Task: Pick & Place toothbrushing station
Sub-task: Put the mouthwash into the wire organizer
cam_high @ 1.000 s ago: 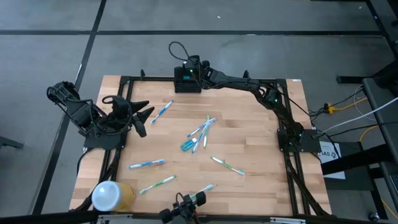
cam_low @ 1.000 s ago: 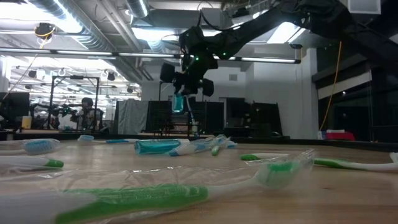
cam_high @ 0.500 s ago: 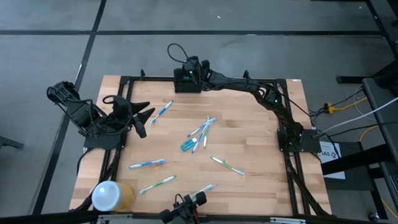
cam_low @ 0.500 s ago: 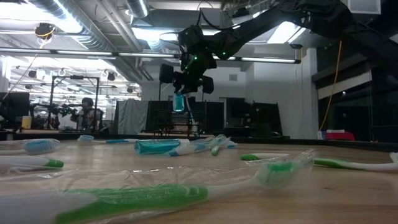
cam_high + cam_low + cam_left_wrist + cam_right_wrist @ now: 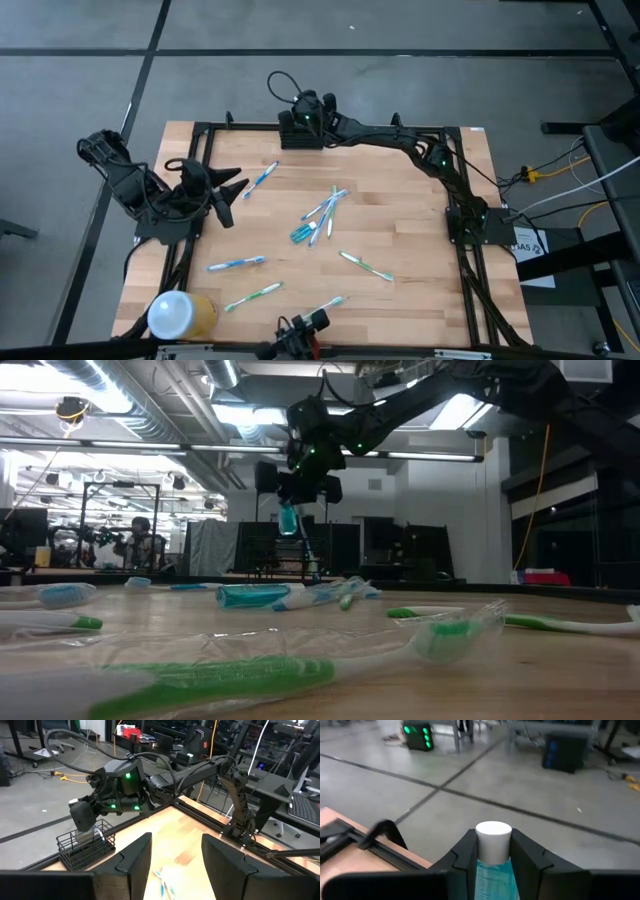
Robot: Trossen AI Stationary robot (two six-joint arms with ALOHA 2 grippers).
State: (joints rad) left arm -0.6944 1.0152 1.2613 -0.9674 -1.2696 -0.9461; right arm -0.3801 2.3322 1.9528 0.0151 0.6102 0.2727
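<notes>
Right gripper (image 5: pixel 303 115) clenched on a teal tube (image 5: pixel 493 865), above the toothbrushing station (image 5: pixel 85 849) at top centre. Placing step; next, likely lowering inside. Left gripper (image 5: pixel 226 190) parked left, fingers parted.

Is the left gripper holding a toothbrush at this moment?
No. In the left wrist view the left gripper stands open with only bare table between its fingers, while a blue toothbrush lies on the wood below it.

Even overhead light on table (image 5: pixel 400 230); low view dim, foreground toothbrush (image 5: pixel 250 675) blurred.
</notes>
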